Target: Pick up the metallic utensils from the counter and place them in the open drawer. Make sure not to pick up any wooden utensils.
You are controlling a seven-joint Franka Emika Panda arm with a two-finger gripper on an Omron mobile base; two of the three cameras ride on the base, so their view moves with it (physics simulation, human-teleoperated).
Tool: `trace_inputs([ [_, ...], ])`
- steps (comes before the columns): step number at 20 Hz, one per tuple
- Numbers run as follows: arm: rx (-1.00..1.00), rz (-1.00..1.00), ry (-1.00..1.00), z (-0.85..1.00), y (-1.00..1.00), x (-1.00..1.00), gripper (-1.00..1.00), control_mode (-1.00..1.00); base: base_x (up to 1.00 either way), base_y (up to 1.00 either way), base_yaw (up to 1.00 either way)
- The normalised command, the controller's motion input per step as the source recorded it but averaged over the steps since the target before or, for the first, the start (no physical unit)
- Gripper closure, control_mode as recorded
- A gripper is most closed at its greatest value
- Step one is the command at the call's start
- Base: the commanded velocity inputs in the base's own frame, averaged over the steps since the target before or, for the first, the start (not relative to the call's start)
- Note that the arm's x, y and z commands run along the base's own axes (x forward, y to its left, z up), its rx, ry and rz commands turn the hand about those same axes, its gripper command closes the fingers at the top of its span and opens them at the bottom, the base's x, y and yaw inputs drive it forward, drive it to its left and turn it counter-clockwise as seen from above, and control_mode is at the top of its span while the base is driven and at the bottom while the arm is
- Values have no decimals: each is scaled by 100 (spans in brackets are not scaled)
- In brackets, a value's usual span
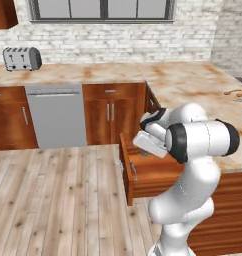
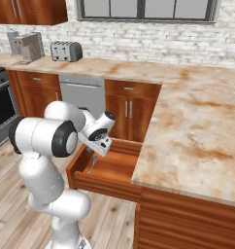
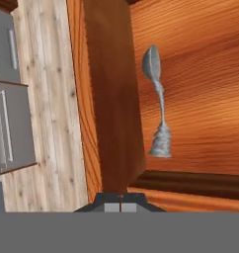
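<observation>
We see the drawer (image 2: 107, 171) pulled out from the reddish-brown cabinets under the counter (image 2: 197, 131), its front panel jutting over the plank floor (image 1: 58, 200) with open floor to the left of it and the counter edge hanging over its right side. In the hand view the drawer's front panel (image 3: 114, 99) runs as a thick wooden strip straight up from the gripper (image 3: 120, 205), with bare wood floor on one side and the drawer's bottom on the other. The gripper's fingers are pressed together with nothing between them, and it hovers above that panel near the drawer's front corner. The grey metal spoon (image 3: 157, 106) lies flat on the drawer bottom, just beside the panel and apart from the gripper, its bowl pointing away from the fingertips; from the right base view we see the same spoon (image 2: 92, 164) at the drawer's left end below the hand. On the far right of the counter in the left base view we make out a tan wooden piece (image 1: 236, 92) with something grey just beside it, too small for us to tell apart. A toaster (image 1: 21, 58) stands on the far counter under the window, above a grey dishwasher front (image 1: 57, 116), and white brick lines the wall.
</observation>
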Motion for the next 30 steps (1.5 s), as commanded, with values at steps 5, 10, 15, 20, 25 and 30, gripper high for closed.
trace_inputs([
  [5, -15, 9, 0, 55, 57, -100, 100, -100, 0, 0, 0],
  [10, -21, 26, 2, 100, 59, -100, 100, -100, 0, 0, 0],
  [15, -7, 14, 2, 52, 9, -100, 100, -100, 0, 0, 0],
  [20, 0, 1, -1, 46, -1, -82, 100, -100, 0, 0, 0],
  [25, 0, 0, -5, 55, -14, -45, 100, -100, 0, 0, 0],
  [30, -7, 0, -5, 13, -19, 17, 100, -100, 0, 0, 0],
])
